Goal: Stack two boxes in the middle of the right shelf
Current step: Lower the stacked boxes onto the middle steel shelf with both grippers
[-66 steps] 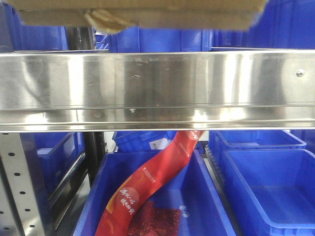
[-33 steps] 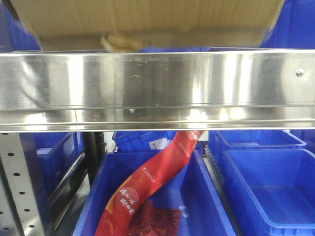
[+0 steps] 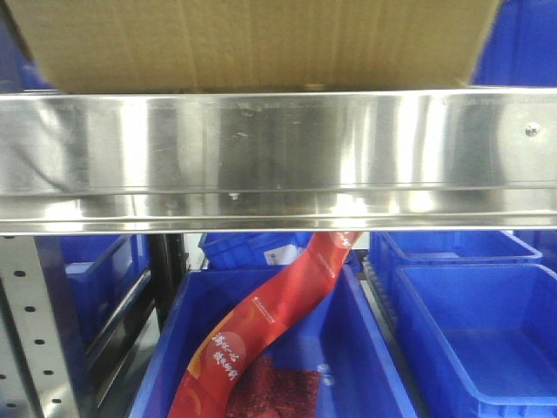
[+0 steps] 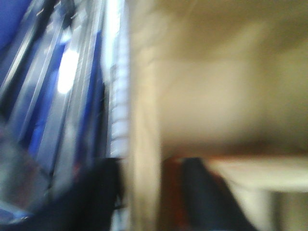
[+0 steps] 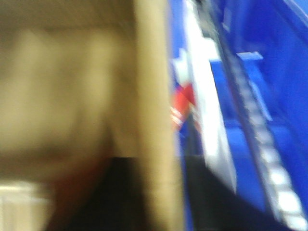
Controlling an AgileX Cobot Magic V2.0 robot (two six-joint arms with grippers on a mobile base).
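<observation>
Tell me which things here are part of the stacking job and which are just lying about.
Job:
cardboard box, behind the rail
steel shelf

Lying about:
blue bins below
red packet in the middle bin
grey upright

The wrist views are too blurred to show the grippers' state.

Front view: sharp, evenly bright. Steel shelf (image 3: 278, 157) rail carries vertical glare bands and white hotspots along its lower lip; box (image 3: 252, 43) face evenly lit, lower edge slightly soft. Blue bins (image 3: 470, 322) clear, lightly shaded beneath the rail.
Left wrist view: heavy blur, white glare patch upper left, dark foreground shapes unreadable.
Right wrist view: equally smeared; cardboard dim, pale overexposed streaks at right.
</observation>
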